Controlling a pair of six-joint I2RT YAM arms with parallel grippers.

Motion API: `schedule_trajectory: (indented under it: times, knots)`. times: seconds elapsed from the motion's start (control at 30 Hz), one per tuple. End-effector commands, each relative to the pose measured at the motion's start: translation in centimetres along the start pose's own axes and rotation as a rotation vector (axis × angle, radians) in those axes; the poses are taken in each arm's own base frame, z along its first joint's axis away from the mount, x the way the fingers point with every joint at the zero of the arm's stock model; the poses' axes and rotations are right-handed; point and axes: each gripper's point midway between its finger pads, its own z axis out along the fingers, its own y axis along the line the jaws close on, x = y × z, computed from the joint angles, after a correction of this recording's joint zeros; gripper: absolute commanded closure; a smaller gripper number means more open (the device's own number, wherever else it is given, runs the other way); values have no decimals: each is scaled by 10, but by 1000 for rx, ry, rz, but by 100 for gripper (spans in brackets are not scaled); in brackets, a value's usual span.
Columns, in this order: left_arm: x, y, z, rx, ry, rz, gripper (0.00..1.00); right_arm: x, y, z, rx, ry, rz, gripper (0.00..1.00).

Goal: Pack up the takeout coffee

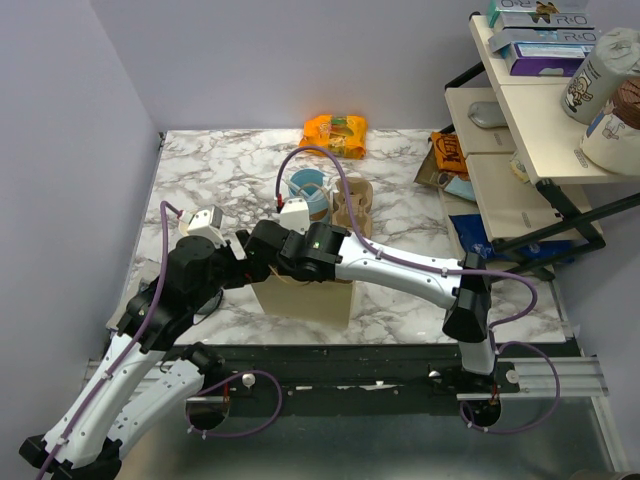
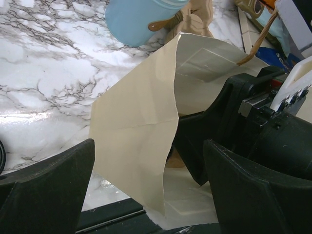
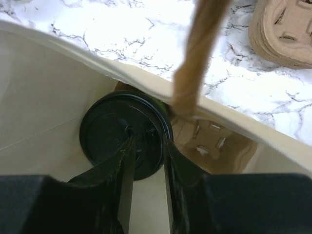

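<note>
While takeout coffee [image 3: 109, 131] sits upright inside paper bag [image 2: 136, 122] on table [image 2: 44, 73], right gripper [image 3: 147, 141] slightly parted over its lid, gripping nothing, left gripper [image 2: 148, 146] wide open astride bag wall

The takeout coffee [image 3: 105, 129] shows only its black lid; the cup part is hidden below. The blue cup [image 2: 136, 19] is cut off at the top edge.

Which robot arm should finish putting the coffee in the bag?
Right, probably. The right gripper is inside the paper bag, just above the black lid of the coffee cup. The left gripper is wide open at the bag's side wall, with no coffee cup in its view.
</note>
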Motion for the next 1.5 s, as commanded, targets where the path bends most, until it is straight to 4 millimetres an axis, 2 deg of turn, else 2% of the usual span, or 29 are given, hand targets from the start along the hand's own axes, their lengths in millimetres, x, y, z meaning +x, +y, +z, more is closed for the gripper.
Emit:
schedule_trajectory:
  times: [0.0,0.4,0.5,1.0,1.13,1.3,1.37,1.43,1.47]
  knots:
    - [-1,-8,-1,43,-5,11,1,1,6,3,5,-19,14,57]
    - [-3,-9,-3,50,-11,11,1,-7,6,-6,-10,-37,31,51]
    - [-3,-10,-4,51,-12,11,1,-17,7,-14,-27,-62,40,45]
    - [-15,-13,-15,51,-48,-6,1,-62,0,-56,-82,-196,72,39]
    - [-25,-13,-26,43,-81,-13,1,-81,-1,-78,-140,-251,85,37]
    - [-38,-13,-41,28,-129,-24,1,-111,-4,-124,-263,-349,62,34]
    - [-43,-13,-49,23,-146,-33,1,-123,-2,-141,-323,-391,57,29]
    - [-48,-13,-56,18,-163,-41,1,-136,-6,-166,-384,-447,39,24]
    - [-49,-13,-58,18,-167,-46,1,-135,-9,-171,-403,-450,28,22]
